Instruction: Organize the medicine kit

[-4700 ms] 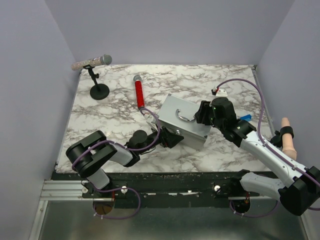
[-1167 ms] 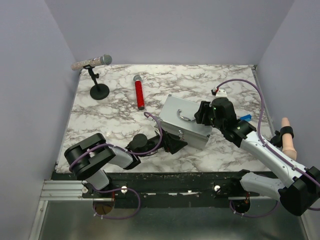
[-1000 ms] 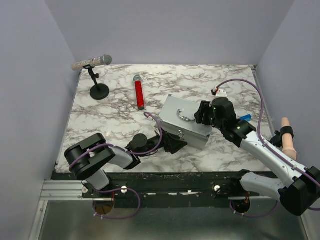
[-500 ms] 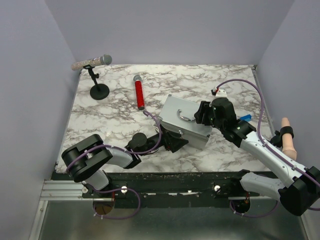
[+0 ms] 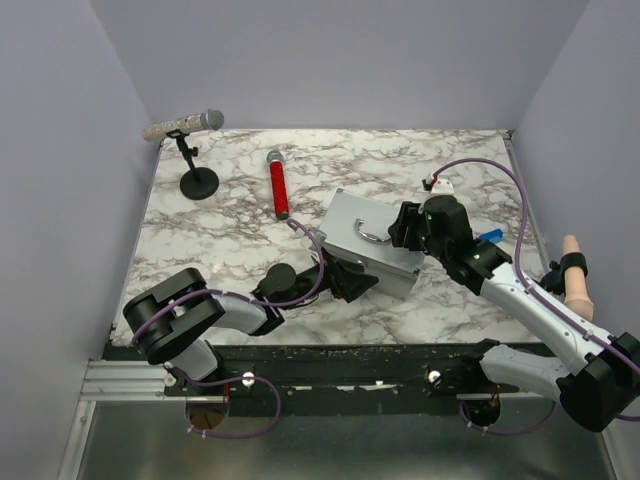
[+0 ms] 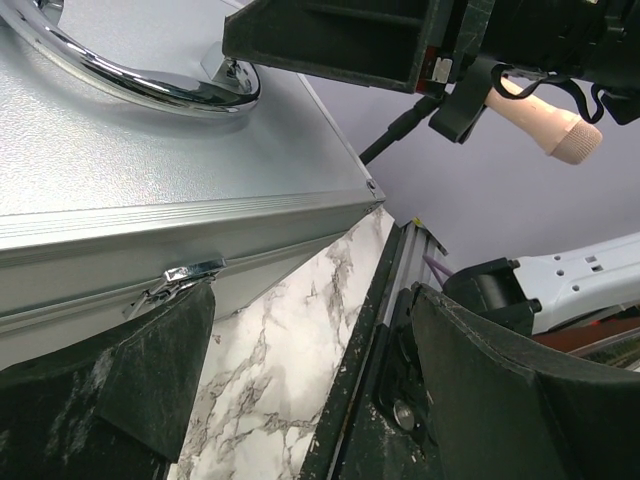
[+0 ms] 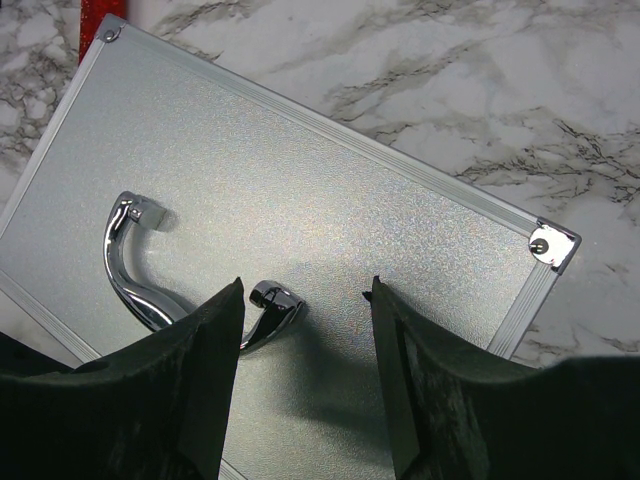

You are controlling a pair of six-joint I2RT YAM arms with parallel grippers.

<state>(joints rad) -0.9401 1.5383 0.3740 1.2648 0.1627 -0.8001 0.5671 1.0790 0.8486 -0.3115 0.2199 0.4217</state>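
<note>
The medicine kit (image 5: pixel 360 225), a grey metal box with its lid down and a curved silver handle (image 5: pixel 370 236), lies mid-table. My left gripper (image 5: pixel 352 282) is low at the box's near side and open. In the left wrist view its left finger (image 6: pixel 150 370) touches the silver latch (image 6: pixel 182 273) on the box's front seam, and bare marble shows between the fingers. My right gripper (image 5: pixel 404 226) hovers open over the lid (image 7: pixel 330 190). One end of the handle (image 7: pixel 268 300) sits just inside its left finger (image 7: pixel 190 390), and nothing is gripped.
A red cylinder with a silver cap (image 5: pixel 278 185) lies left of the box. A microphone on a black stand (image 5: pixel 199 183) is at the far left. A small blue thing (image 5: pixel 490 236) lies right of the box. The table's near edge (image 6: pixel 350 400) runs just in front of the left gripper.
My left gripper has edged slightly right and closer along the box's near side, rising a little. The right arm and the box have not moved.
</note>
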